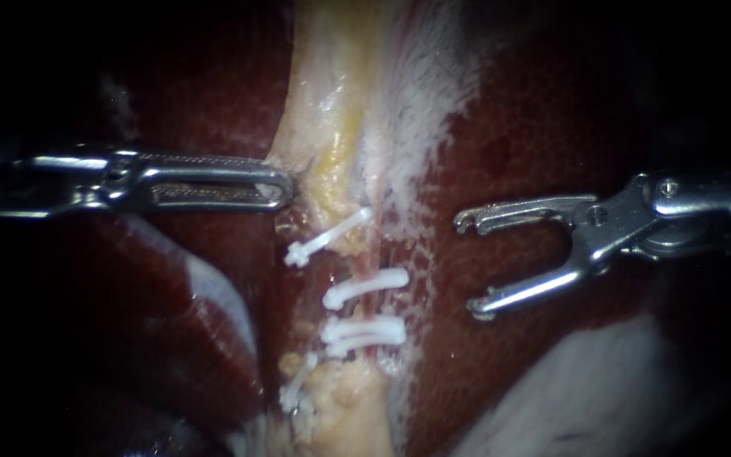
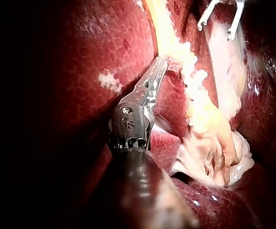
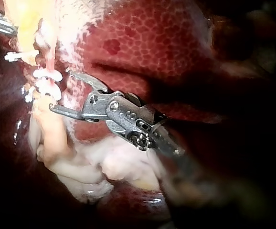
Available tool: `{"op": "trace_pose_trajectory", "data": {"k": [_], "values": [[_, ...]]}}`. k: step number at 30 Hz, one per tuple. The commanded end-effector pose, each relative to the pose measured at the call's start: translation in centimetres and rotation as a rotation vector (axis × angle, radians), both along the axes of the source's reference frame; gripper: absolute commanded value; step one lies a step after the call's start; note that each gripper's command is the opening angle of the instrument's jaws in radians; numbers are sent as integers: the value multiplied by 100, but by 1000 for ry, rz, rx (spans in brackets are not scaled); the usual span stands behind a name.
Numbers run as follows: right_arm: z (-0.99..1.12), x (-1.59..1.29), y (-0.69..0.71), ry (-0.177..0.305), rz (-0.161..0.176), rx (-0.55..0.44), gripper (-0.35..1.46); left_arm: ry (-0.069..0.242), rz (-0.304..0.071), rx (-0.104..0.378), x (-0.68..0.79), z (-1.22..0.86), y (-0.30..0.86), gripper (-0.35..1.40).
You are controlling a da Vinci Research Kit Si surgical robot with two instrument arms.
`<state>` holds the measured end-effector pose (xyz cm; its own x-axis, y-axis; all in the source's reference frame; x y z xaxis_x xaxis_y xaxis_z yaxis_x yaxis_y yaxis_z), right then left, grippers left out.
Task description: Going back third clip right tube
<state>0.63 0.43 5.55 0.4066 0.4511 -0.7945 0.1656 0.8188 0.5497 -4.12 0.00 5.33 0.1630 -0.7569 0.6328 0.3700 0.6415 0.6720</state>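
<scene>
A pale yellow strand of tissue (image 1: 340, 144) runs down between dark red liver lobes (image 1: 535, 127). Several white clips cross the tubes in it; one clip (image 1: 365, 288) and a doubled clip (image 1: 364, 332) sit on the right-hand tube (image 1: 371, 306). My right instrument (image 1: 471, 265) stands to the right of these clips, apart from them, with its jaws open and empty. It shows the same way in its wrist view (image 3: 61, 90). My left instrument (image 1: 285, 190) lies level with its jaws shut on the strand's left edge, as in its own view (image 2: 161, 64).
Whitish membrane (image 1: 433, 101) spreads over the liver right of the strand. A pale mass (image 1: 577, 389) lies at the lower right, below my right instrument. In the left wrist view, pale folded tissue (image 2: 214, 152) bunches at the strand's near end.
</scene>
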Motion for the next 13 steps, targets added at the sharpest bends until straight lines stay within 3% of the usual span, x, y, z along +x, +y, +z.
{"op": "trace_pose_trajectory", "data": {"k": [1,13], "values": [[0,0,0,0,0,0,59,0,0,0,0,0,0,-35],[-1,0,-1,0,0,0,59,-1,1,1,2,-1,0,-35]]}}
